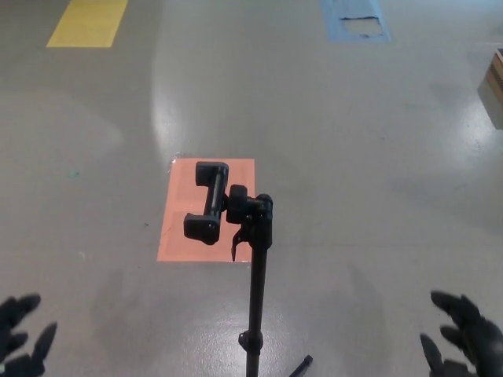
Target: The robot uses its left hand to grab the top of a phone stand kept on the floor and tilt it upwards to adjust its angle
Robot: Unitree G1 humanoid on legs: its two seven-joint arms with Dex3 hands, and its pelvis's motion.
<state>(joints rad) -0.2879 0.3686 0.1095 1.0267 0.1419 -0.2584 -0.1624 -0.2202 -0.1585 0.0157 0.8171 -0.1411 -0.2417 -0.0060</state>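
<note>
A black phone stand [256, 275] rises from the grey floor [354, 157] at the near centre of the scene, its slim pole running up from the near edge to a jointed head that carries an empty phone clamp [208, 203]. The clamp stands to the left of the pole's top, its two padded ends one far and one near, and it is seen against a salmon-pink square [206, 209] marked on the floor. A small lever hangs just below the joint, and one foot of the stand's base [302, 364] shows at the near edge, just right of the pole. The robot's left hand [22, 338] sits low in the near left corner, well apart from the stand, its black fingers spread and holding nothing. The right hand [464, 338] sits in the near right corner, likewise well clear of the stand, fingers apart and empty. Far off on the left, a yellow rectangle [87, 21] is painted on the floor; far off to the right of centre lies a blue patch [355, 20] with a worn grey middle. At the far right edge, part of a wooden object [493, 86] enters the scene; what it is cannot be told. A pale glare falls on the floor beyond the pink square.
</note>
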